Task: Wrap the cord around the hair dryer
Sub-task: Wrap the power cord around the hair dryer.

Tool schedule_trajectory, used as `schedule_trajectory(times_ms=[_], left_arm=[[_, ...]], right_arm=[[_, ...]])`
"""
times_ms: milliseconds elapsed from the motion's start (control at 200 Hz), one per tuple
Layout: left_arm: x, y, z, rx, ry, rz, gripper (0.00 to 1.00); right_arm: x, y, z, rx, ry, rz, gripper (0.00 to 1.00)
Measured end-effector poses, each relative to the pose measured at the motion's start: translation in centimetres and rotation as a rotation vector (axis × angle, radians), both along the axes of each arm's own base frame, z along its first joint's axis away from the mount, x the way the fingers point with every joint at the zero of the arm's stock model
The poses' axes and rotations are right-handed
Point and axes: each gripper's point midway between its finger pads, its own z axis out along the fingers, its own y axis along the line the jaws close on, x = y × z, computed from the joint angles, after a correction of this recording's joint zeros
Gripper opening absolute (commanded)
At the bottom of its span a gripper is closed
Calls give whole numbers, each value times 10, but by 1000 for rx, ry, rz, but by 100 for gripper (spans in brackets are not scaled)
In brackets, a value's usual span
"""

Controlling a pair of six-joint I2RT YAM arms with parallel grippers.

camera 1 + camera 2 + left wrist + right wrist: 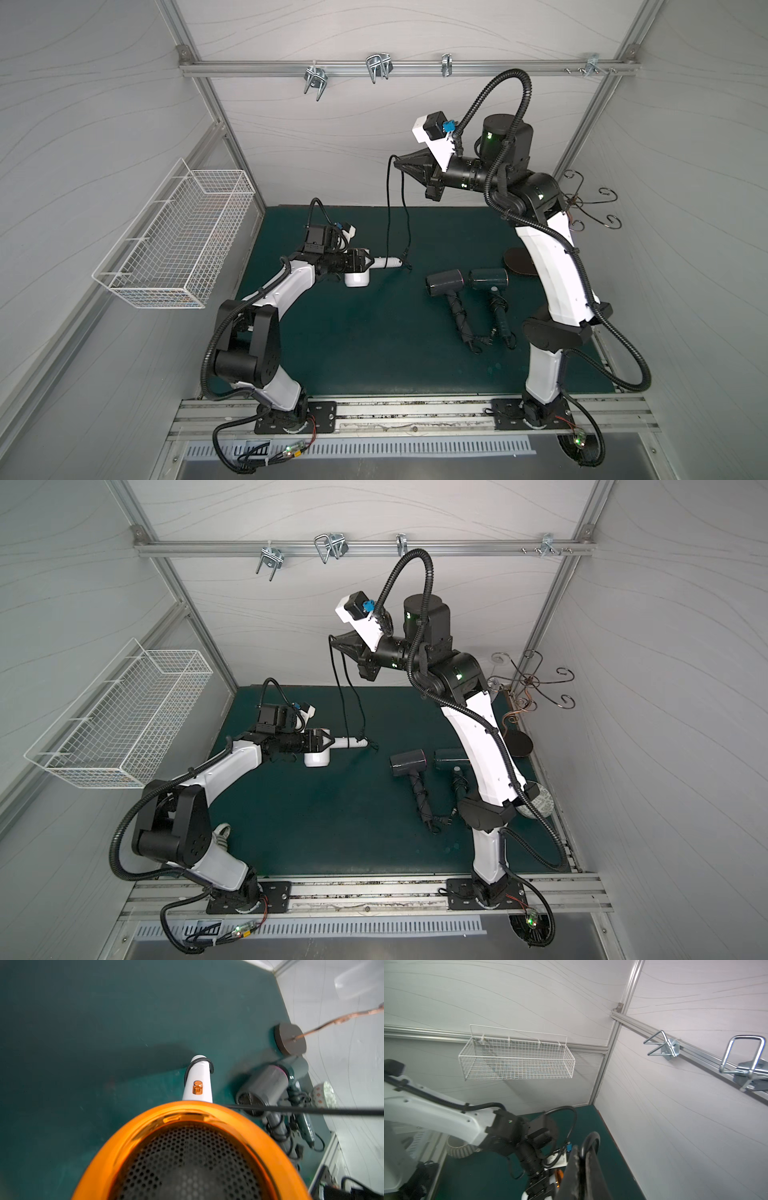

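My left gripper (pixel 368 262) (pixel 328 741) is shut on the head of a white hair dryer (pixel 384 262) (pixel 347 742), held level just above the green mat (pixel 353 332). In the left wrist view the dryer's orange rim and black mesh fill the foreground, and the handle (pixel 198 1082) points away with one turn of black cord (pixel 209 1064) round its end. The cord (pixel 389 208) (pixel 341 696) rises from the handle to my right gripper (pixel 397 161) (pixel 336 641), raised high near the back wall. That gripper (pixel 583 1149) is shut on the cord (pixel 591 1138), which loops over its fingertips.
A grey dryer (pixel 444 280) and a dark green dryer (pixel 488 278) lie on the mat at right with cords wound on their handles. A hook stand (pixel 582 203) is at the far right, a wire basket (pixel 178 237) on the left wall, and hooks (pixel 378 66) on the back rail.
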Motion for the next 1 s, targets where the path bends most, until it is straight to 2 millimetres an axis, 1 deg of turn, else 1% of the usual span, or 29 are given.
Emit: schedule_trajectory(times_ms=[65, 125, 230, 325, 415, 480, 605, 715, 870, 1000], left_arm=[[-18, -9, 2, -8, 17, -49, 0], [-36, -19, 9, -29, 25, -107, 0], [-66, -35, 32, -91, 12, -206, 0], [-86, -43, 61, -153, -35, -275, 0], [-104, -49, 95, -227, -96, -339, 0], [-112, -53, 118, -270, -137, -379, 0], [-116, -57, 159, -329, -206, -432, 0], [-114, -52, 188, -368, -255, -442, 0], [-100, -36, 211, -426, -292, -393, 0], [-85, -22, 228, -496, -320, -347, 0]], right_arm=[[15, -5, -2, -1, -20, -29, 0], [29, -8, -4, -2, -31, -55, 0], [55, -11, -17, -14, -27, -88, 0], [77, -10, -39, -38, 9, -102, 0], [95, -6, -68, -73, 72, -100, 0], [104, -3, -91, -95, 129, -90, 0], [116, 5, -133, -132, 239, -66, 0], [120, 9, -165, -155, 341, -41, 0], [118, 9, -208, -182, 482, -5, 0], [115, -2, -240, -192, 616, 5, 0]])
